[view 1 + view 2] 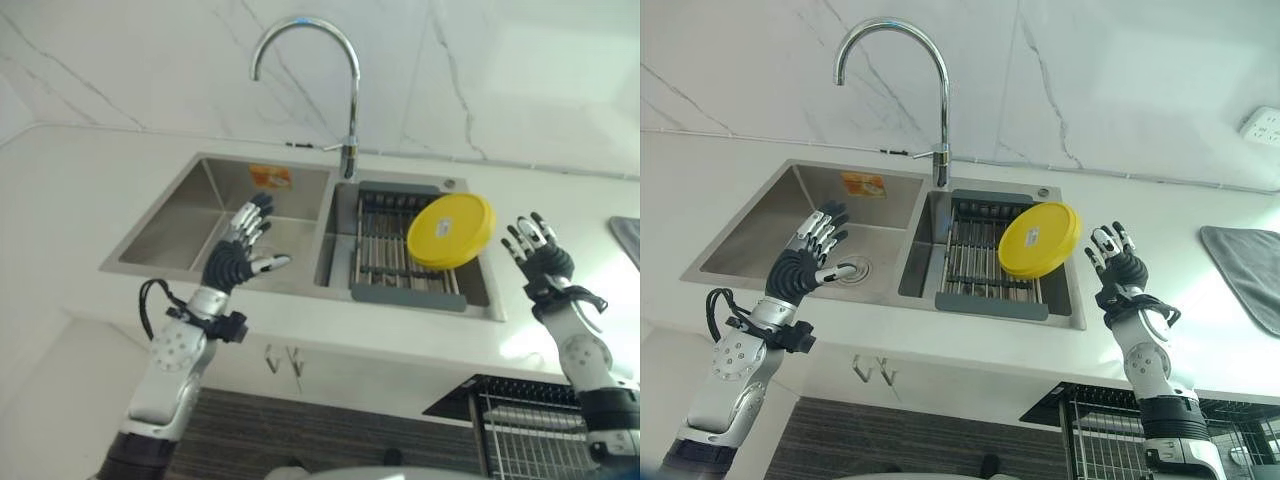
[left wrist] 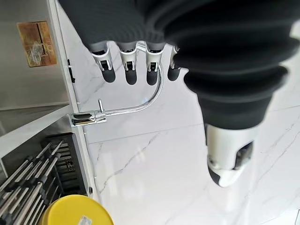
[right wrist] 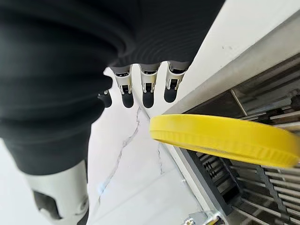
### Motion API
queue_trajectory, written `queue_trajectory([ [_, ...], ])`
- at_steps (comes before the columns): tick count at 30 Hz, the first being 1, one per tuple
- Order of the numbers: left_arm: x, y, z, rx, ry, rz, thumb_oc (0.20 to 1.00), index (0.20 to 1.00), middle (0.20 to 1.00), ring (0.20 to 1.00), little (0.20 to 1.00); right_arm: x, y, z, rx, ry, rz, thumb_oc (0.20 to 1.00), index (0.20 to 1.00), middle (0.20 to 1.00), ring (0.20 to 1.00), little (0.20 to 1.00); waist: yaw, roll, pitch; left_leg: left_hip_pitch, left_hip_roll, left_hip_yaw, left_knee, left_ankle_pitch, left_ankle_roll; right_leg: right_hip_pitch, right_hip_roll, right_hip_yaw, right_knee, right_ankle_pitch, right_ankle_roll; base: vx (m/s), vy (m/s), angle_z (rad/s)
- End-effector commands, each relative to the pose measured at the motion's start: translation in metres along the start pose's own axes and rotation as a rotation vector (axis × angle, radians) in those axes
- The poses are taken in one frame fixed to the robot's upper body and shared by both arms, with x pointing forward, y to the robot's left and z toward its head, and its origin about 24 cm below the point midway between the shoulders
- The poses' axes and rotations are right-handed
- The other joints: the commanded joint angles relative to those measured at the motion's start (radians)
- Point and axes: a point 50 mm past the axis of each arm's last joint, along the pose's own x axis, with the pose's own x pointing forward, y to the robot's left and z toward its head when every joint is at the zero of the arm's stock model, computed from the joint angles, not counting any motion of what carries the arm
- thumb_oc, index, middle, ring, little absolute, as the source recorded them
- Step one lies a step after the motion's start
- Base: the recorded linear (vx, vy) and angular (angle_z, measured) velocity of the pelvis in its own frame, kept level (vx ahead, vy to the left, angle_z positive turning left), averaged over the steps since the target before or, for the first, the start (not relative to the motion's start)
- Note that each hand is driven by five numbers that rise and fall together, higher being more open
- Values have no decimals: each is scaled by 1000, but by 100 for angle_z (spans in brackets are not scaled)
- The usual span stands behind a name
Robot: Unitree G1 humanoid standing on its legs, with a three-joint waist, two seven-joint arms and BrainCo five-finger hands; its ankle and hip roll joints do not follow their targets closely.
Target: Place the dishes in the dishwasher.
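A: What do we have in the sink (image 1: 180,215) here?

B: Two basins. The right one holds a drying rack (image 1: 395,250), and we see the yellow plate (image 1: 451,230) leaning tilted on that rack. The left basin has just a drain (image 1: 852,268).

A: And our robot hands?

B: Left robot hand (image 1: 240,252) hovers over the left basin, fingers spread, holding nothing. Right robot hand (image 1: 538,252) is over the table just beside the plate, fingers straight, also empty. The dishwasher rack (image 1: 1140,430) sits pulled out below.

White marble wall (image 1: 500,70) — pale countertop (image 1: 70,190)
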Motion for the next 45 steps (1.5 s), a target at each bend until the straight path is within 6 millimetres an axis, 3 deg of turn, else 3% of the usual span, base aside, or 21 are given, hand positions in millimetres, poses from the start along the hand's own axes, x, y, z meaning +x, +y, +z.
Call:
queue_trajectory([
  [1,16,-2,17,-8,-101,-47,1000,1000,1000,1000,1000,15,13,43,-13,-113,67,1000,1000,1000,1000,1000,13,-3,-12,-9,6,-8,-1,-24,-9,96,-21,-70,6,-84,44,0,0,0],
  [26,17,-3,15,-27,-79,-53,1000,1000,1000,1000,1000,27,14,35,-44,75,88,1000,1000,1000,1000,1000,24,-11,-7,-11,5,-16,-1,-19,-14,97,-16,-71,6,-85,41,-2,0,0],
  [45,17,-4,12,-54,-63,-57,1000,1000,1000,1000,1000,37,11,46,-75,106,77,1000,1000,1000,1000,1000,41,-11,-5,-10,1,-30,-1,-17,-15,103,-16,-79,6,-88,40,-1,2,1],
])
